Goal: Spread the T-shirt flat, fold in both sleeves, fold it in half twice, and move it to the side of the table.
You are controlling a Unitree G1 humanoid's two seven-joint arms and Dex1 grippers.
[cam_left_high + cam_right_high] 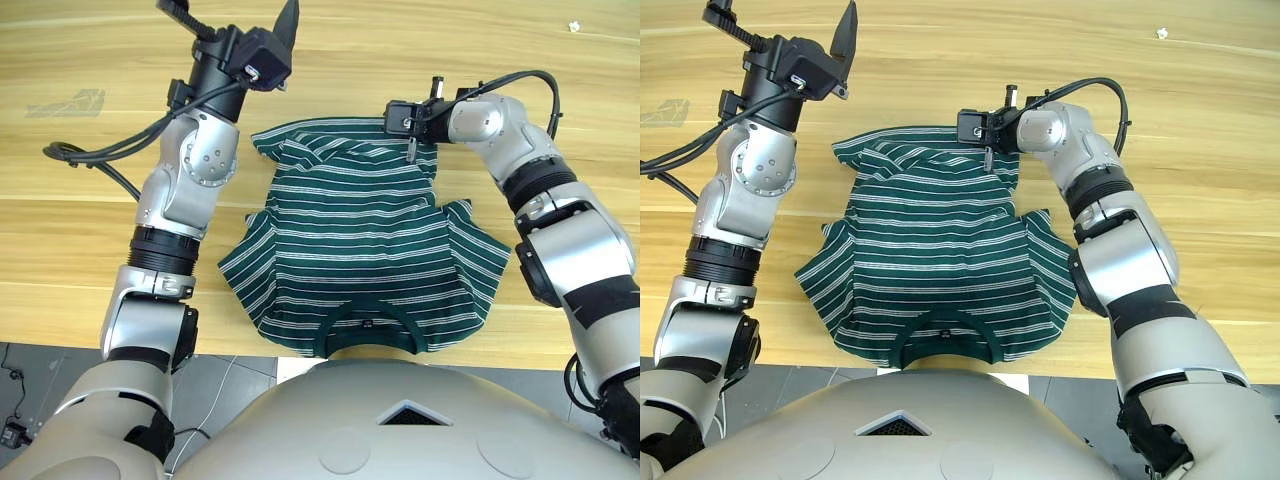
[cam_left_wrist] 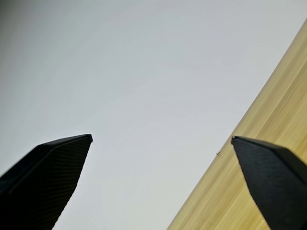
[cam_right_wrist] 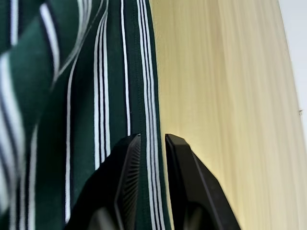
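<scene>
Item under inspection: green T-shirt (image 1: 355, 250) with white stripes, lying on the wooden counter (image 1: 100, 220). All positions are given from the T-shirt.

T-shirt: The collar (image 1: 368, 325) is at the edge nearest the robot and the hem (image 1: 320, 130) at the far edge. The body lies mostly open. Both sleeves are spread outward, the left sleeve (image 1: 245, 262) and the right sleeve (image 1: 480, 250) each flaring from the sides. The fabric along the hem is rumpled, with a fold lying across the far part of the shirt. The lower body shows mild creasing.

Right gripper (image 1: 412, 152): It is set at the shirt's far right corner, pointing down onto the hem. In the right wrist view the jaws are drawn nearly together, with the striped edge of the hem running up between them and bare counter just beside the outer finger. Condition recorded as part open around the hem edge.

Left gripper (image 1: 782, 12): It is held up off the counter, beyond the shirt's far left corner and apart from the fabric. The jaws stand wide apart with nothing between them.

Other observations: A small white scrap (image 1: 575, 26) lies on the counter well beyond the shirt's far right side. A faint grey patch (image 1: 68, 103) marks the counter well to the shirt's left.
</scene>
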